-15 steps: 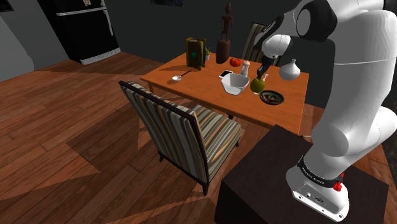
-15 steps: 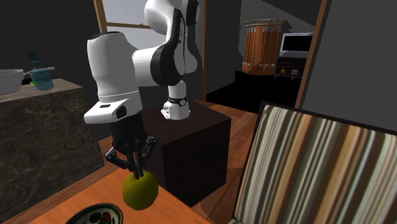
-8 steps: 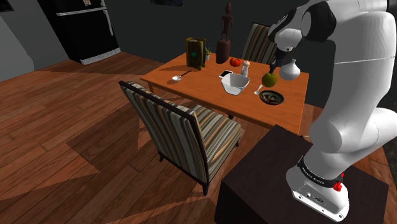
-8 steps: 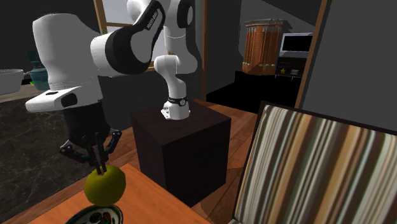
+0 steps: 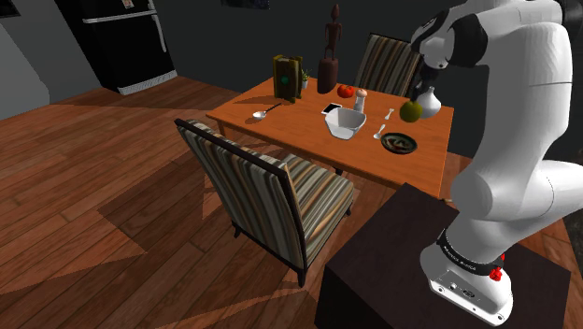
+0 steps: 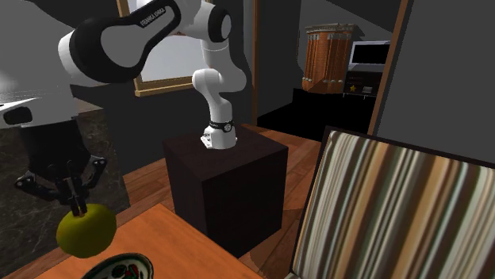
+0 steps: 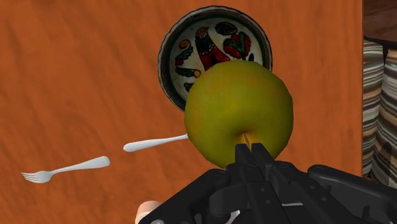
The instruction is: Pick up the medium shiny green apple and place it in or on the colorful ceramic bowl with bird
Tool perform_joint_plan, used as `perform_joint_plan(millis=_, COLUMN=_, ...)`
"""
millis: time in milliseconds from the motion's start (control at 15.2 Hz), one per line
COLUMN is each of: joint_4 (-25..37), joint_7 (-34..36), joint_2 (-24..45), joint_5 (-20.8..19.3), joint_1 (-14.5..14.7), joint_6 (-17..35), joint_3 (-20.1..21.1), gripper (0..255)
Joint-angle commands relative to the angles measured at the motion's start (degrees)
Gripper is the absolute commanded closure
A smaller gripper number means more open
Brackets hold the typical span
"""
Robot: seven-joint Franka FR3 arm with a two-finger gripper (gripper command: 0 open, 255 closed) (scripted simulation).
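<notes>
The yellow-green apple [image 5: 409, 110] hangs in the air above the orange wooden table [image 5: 299, 126], a little beyond the colourful bowl [image 5: 399, 142]. My black gripper [image 5: 415, 96] is shut on the stem at its top. From the second exterior view the apple [image 6: 86, 230] dangles under the gripper [image 6: 73, 206], above and just left of the bowl's rim [image 6: 119, 267]. Seen from the wrist, the apple [image 7: 239, 111] covers the near edge of the bowl [image 7: 203, 48], whose inside shows a red, green and black painted pattern. The gripper [image 7: 251, 151] pinches the stem.
A white bowl [image 5: 346, 121], a tomato [image 5: 346, 91], a shaker [image 5: 361, 98], a white vase [image 5: 428, 103], a spoon [image 5: 264, 112] and a fork [image 7: 63, 170] lie on the table. A striped chair [image 5: 271, 192] stands at its near side. The dark stand [image 6: 226, 186] is beside the table.
The arm has raised the apple off the table and carried it toward the shoulder view's right, which is leftward in the second exterior view. The bowl has not moved.
</notes>
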Motion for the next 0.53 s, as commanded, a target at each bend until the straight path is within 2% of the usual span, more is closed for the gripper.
perform_joint_plan(millis=0, joint_4=0.17, joint_7=-0.54, joint_2=1.04, joint_5=0.51, joint_1=-0.40, joint_6=0.76, joint_3=0.30, gripper=255)
perform_joint_plan(millis=462, joint_4=-1.26, joint_7=-1.99, joint_2=3.56, joint_5=2.10, joint_1=-0.86, joint_6=4.47, joint_3=1.31, gripper=255)
